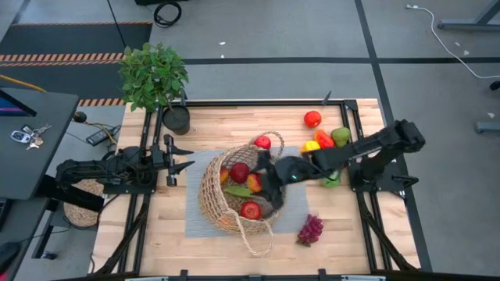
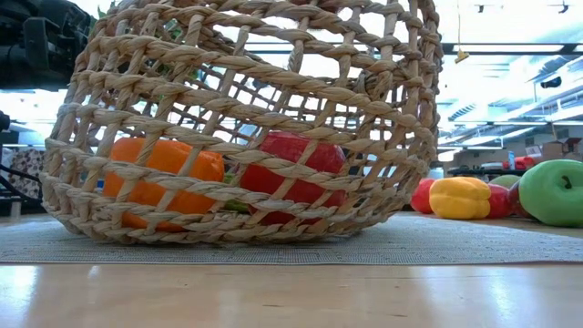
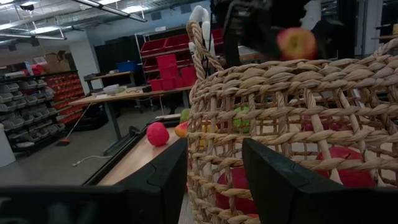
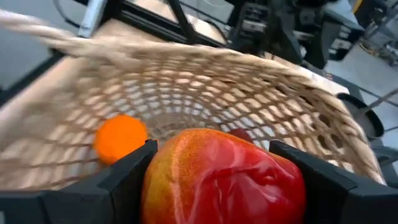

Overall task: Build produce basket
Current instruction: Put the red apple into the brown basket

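The right pincer (image 1: 261, 184) hangs over the open mouth of the basket (image 1: 209, 204), its two dark fingers (image 4: 124, 177) closed on a red and yellow fruit (image 4: 221, 180). In the right wrist view that fruit fills the gap between the fingers, with the basket's woven inner wall beyond it and an orange (image 4: 119, 138) lying low in the basket. In the left wrist view the same held fruit shows above the basket rim.

The basket stands on a grey mat (image 1: 195, 222) in the middle of the table (image 1: 148, 234), one looped handle to the far side and one to the near side. Inside it lie red apples (image 1: 250, 209). To its right on the table sit more produce (image 1: 325, 140), and purple grapes (image 1: 310, 229) lie near the mat's near right corner.

The left pincer (image 1: 181, 156) waits open, left of the basket and apart from it. No writing can be read.
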`<action>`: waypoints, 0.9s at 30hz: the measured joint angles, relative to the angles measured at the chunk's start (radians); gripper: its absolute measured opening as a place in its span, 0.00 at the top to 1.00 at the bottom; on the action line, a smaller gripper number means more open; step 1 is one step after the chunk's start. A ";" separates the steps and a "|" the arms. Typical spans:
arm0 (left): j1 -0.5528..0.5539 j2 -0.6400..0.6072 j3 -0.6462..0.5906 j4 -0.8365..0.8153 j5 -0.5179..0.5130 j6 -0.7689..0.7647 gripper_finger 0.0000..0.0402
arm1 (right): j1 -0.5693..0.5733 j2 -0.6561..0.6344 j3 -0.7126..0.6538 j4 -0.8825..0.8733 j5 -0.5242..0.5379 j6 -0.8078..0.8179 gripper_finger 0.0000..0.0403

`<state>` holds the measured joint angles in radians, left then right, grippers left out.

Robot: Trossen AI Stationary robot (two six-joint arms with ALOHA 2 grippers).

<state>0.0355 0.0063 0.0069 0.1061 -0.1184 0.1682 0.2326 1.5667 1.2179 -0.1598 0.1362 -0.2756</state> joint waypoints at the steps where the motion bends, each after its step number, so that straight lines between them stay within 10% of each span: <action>1: 0.000 0.000 0.000 0.000 0.000 0.000 0.60 | -0.018 0.016 0.008 0.003 -0.025 -0.009 0.24; 27: 0.000 0.000 0.000 0.000 0.000 0.000 0.60 | -0.106 0.317 0.023 0.126 0.000 -0.026 0.17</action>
<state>0.0355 0.0063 0.0070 0.1059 -0.1182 0.1680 0.1269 1.8835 1.2407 -0.0341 0.1364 -0.3019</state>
